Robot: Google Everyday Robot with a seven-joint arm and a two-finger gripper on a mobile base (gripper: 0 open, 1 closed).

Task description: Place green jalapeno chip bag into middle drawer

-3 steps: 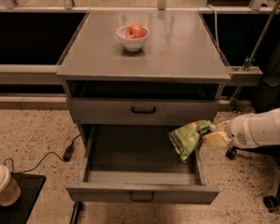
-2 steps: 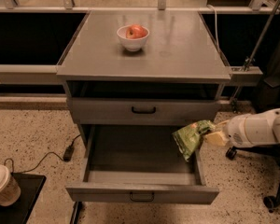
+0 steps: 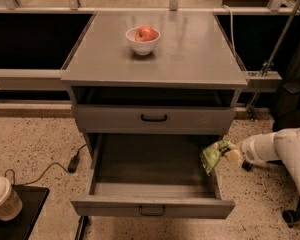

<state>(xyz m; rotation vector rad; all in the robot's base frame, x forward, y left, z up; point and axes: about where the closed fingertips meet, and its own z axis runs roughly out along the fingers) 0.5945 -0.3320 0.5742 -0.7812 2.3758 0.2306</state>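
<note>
I am reaching in from the right edge of the frame with my white arm (image 3: 277, 146), and my claw (image 3: 231, 155) is sitting just right of the open drawer (image 3: 150, 160). The claw is pinching closed on one end of the bag (image 3: 212, 157), which is hanging to its left. The bag is looking small and crumpled, a mottled green foil with a paler patch near my grip, and its lower end is drooping downward. It is hovering over the drawer's right wall, partly above the dark floor and not lying on it.

The drawer is standing pulled out in the lower middle of the frame, its front panel and small black handle facing the bottom edge. Above it a closed front (image 3: 155, 118) is showing only panel and handle. On the bench (image 3: 195, 54), upper centre, a white bowl (image 3: 142, 43) is holding a red apple (image 3: 147, 33).
</note>
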